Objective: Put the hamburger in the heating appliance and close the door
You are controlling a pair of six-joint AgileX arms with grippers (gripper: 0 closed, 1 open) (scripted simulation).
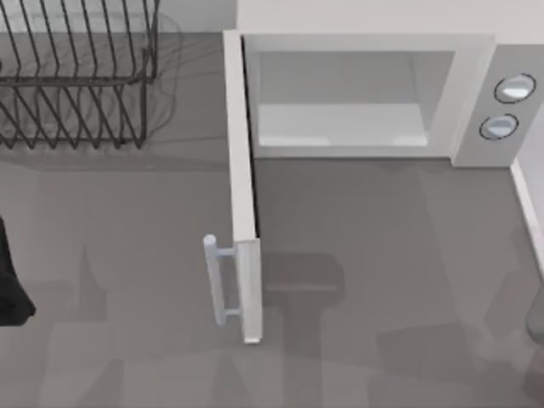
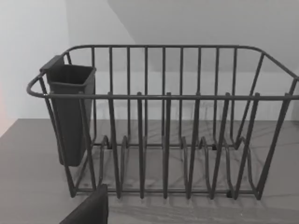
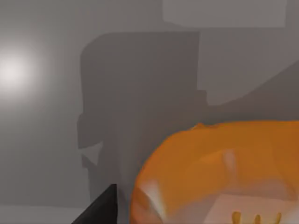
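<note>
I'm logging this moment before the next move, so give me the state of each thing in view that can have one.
door: swung wide open.
microwave: open, cavity bare, nothing inside.
hamburger: close under the right wrist camera, not in the microwave.
dish rack: upright, slots bare, dark cup hung at one end.
left arm: parked at the table's left edge.

A grey surface (image 1: 382, 255) carries a white microwave (image 1: 476, 93) at the back right, its door (image 1: 242, 187) swung open, and a dark wire dish rack (image 1: 76, 76) at the back left.
</note>
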